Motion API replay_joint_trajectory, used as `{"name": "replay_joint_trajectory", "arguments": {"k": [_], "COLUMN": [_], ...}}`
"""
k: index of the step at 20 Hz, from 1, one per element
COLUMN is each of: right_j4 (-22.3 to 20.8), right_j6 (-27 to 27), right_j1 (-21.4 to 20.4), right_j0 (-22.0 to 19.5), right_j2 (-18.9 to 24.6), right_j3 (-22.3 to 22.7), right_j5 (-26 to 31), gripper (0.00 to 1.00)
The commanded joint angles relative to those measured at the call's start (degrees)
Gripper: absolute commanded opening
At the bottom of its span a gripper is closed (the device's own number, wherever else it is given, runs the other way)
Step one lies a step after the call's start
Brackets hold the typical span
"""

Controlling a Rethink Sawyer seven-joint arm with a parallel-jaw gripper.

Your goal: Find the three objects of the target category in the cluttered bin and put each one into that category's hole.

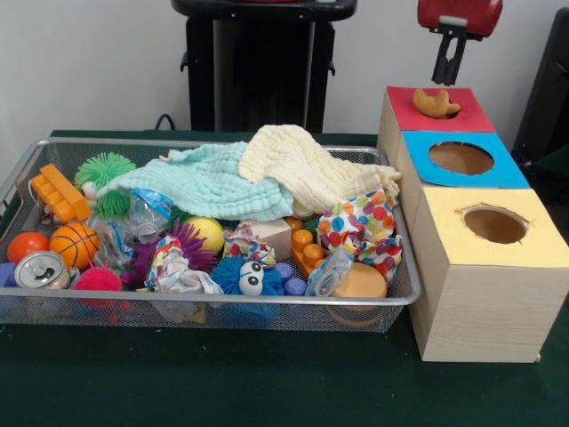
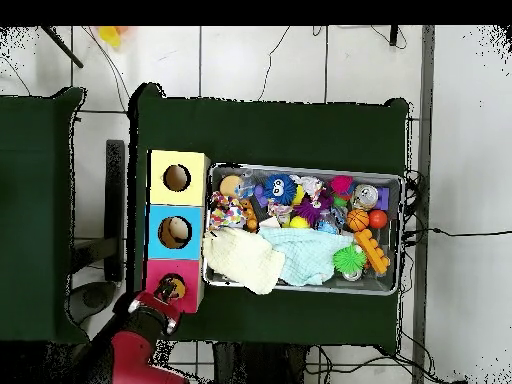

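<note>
Front view: a tan curved object (image 1: pixel 436 104), possibly a toy pastry, sits in the hole of the red box (image 1: pixel 462 118), partly sunk and with its top above the rim. It has not dropped through. The gripper (image 1: pixel 450 67) hangs directly above it, apart from it, with its two dark fingers close together and nothing held between them. The object lies straight below the gripper, its long axis running across the hole. The overhead view confirms this: the gripper (image 2: pixel 166 300) stands over the red box, at the end of the row nearest the arm.

The red box is the far end of a row of three; the blue box (image 1: pixel 460 160) and yellow box (image 1: pixel 493 224) follow toward the near edge of the table. The wire bin (image 1: pixel 213 307) lies beside the row, filled with toys and two cloths.

Judgement: a push-down step at this hole; further targets remain in the bin.
</note>
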Motion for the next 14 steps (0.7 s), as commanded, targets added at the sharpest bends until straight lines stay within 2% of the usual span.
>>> {"name": "replay_joint_trajectory", "arguments": {"k": [1, 7, 14], "right_j4": [-1.24, -0.69, -1.82], "right_j6": [5.26, 4.98, 4.97], "right_j1": [1.58, 3.05, 6.22], "right_j0": [-2.32, -2.29, -3.82], "right_j2": [1.48, 1.08, 2.48], "right_j3": [-6.85, -8.58, -11.31], "right_j5": [3.52, 4.18, 0.91], "gripper": [0.0, 0.0, 0.0]}}
